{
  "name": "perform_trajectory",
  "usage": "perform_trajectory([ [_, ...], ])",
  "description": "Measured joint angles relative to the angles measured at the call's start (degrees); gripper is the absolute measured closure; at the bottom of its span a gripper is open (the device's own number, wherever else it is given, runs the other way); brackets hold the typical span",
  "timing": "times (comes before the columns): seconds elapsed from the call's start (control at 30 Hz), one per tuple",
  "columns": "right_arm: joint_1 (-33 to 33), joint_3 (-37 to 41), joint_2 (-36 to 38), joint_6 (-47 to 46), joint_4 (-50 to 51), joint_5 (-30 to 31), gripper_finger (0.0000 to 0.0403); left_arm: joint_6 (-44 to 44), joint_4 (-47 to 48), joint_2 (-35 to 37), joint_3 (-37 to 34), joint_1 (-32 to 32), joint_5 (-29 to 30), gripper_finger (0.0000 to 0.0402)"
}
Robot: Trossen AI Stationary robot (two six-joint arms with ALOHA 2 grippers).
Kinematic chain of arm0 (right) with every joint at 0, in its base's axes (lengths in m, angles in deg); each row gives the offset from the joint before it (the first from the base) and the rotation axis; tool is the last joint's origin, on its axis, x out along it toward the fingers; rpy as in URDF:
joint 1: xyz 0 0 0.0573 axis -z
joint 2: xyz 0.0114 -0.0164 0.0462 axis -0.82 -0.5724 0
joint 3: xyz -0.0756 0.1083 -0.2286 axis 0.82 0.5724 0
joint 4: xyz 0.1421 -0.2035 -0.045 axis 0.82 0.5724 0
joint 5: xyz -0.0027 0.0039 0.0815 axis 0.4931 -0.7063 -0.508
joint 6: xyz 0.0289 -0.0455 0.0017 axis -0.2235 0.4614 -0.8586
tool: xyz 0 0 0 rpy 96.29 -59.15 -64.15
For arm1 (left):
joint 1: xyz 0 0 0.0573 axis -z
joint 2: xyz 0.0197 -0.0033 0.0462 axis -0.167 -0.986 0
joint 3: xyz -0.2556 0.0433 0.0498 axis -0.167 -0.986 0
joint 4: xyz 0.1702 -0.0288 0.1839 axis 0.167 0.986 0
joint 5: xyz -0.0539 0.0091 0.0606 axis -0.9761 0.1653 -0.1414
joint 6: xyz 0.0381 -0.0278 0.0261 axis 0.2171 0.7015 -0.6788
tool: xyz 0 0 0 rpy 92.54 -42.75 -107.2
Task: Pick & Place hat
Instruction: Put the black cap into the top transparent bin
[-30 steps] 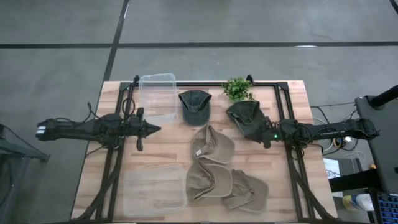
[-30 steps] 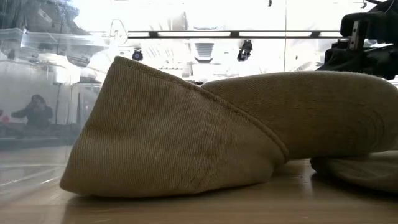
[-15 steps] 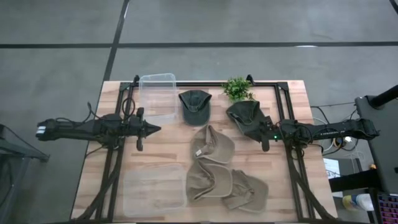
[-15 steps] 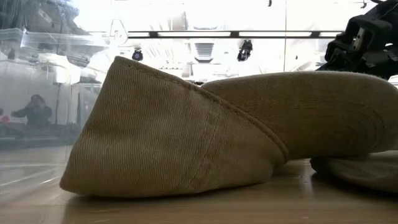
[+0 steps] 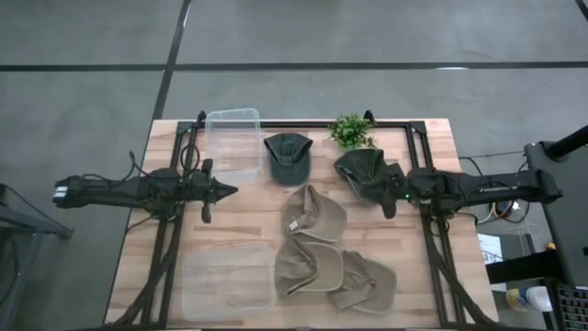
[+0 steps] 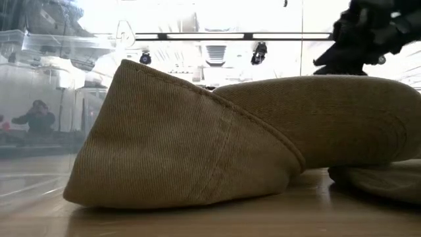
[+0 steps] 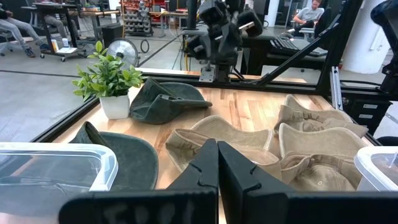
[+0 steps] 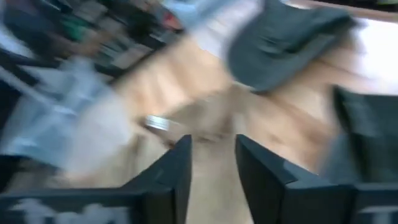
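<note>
Two dark green hats lie on the table: one [image 5: 288, 158] beside a clear container, one [image 5: 361, 175] next to the small plant [image 5: 350, 130], also seen in the left wrist view [image 7: 163, 99]. Three tan hats lie in a cluster [image 5: 312, 216] [image 5: 306, 267] [image 5: 365, 283]; one fills the low view [image 6: 197, 151]. My right gripper [image 5: 390, 195] [image 8: 211, 165] is open and hovers above the right edge of the dark hat by the plant, holding nothing. My left gripper [image 5: 230, 190] [image 7: 217, 171] is shut and waits at the table's left.
A clear container [image 5: 232, 142] stands at the far left of the table and another [image 5: 230, 278] at the near left. Black frame rails [image 5: 425, 156] run along the table's sides. People sit in the room beyond the table.
My right gripper has moved a little toward the table's left, over the edge of the dark hat by the plant, and has risen, as the low view shows. The hats lie where they were.
</note>
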Motion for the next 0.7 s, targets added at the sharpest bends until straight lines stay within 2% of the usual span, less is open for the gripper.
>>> perform_trajectory([
  [0.13, 0.0, -10.3, -7.0, -2.6, 20.8, 10.5, 0.0224, 0.0, 0.0, 0.0, 0.0, 0.0, 0.0, 0.0401],
  [0.23, 0.1, -14.8, -11.9, -7.6, 30.7, 14.7, 0.0207, 0.0, 0.0, 0.0, 0.0, 0.0, 0.0, 0.0401],
  [0.47, 0.6, -19.0, -20.6, -13.7, 33.6, 18.0, 0.02, 0.0, 0.0, 0.0, 0.0, 0.0, 0.0, 0.0401],
  [0.7, 6.1, -19.8, -28.2, -17.5, 36.2, 22.5, 0.02, 0.0, 0.0, 0.0, 0.0, 0.0, 0.0, 0.0401],
])
